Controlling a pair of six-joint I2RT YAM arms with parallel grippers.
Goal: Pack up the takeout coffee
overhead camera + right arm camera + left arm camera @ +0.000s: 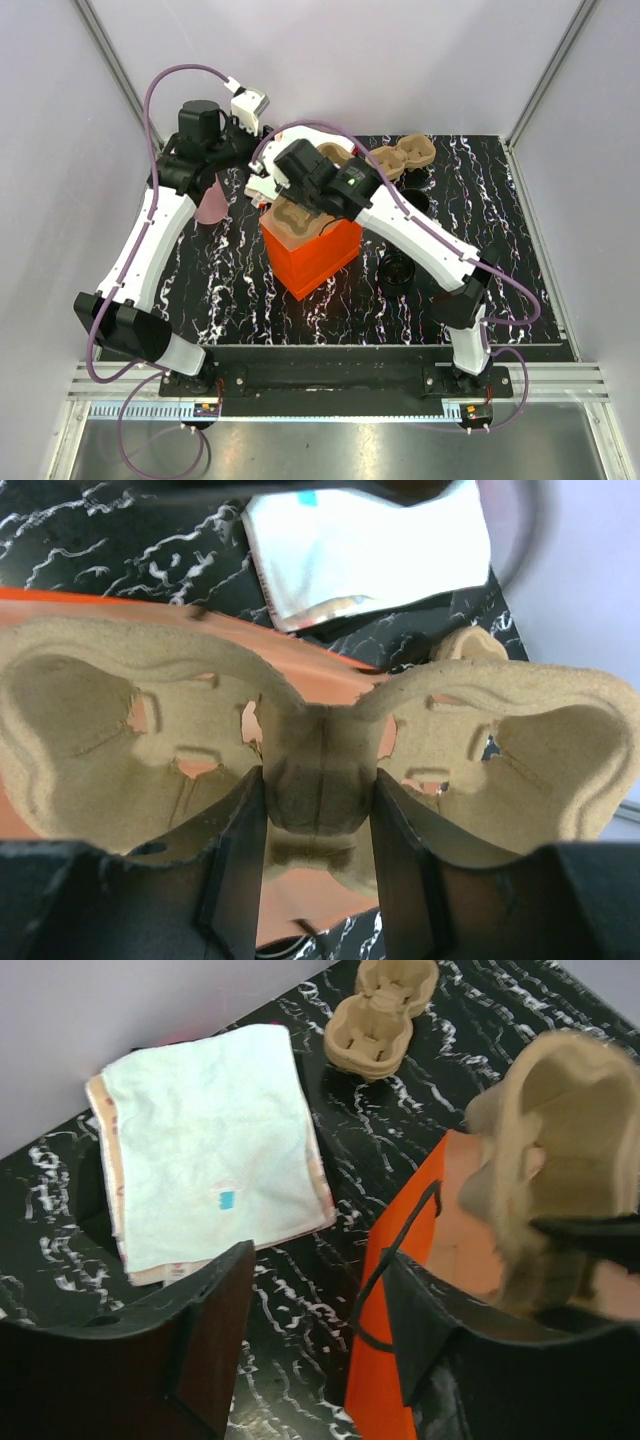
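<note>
**A:** Orange bag [312,262] first. Where is it?

**B:** Upright in the middle of the tabletop [520,300], mouth open. The right hand [318,785] is clenched on the central bridge of a brown two-hollow cardboard cup tray [110,730], holding it tilted at the bag's mouth.

**A:** And the left hand [320,1300]?

**B:** Its fingers stand apart, one on each side of the bag's rim by a black handle. Bare tabletop shows between the outer finger and the bag wall, so nothing is grasped.

**A:** The takeout coffee?

**B:** The small black cup [398,268] stands on the tabletop just right of the bag, partly under the right arm, with neither hand on it.

**A:** Anything else?

**B:** Spare cardboard trays [380,1015] lie by the far edge, with a stack of pale napkins [210,1150] to their left.
</note>
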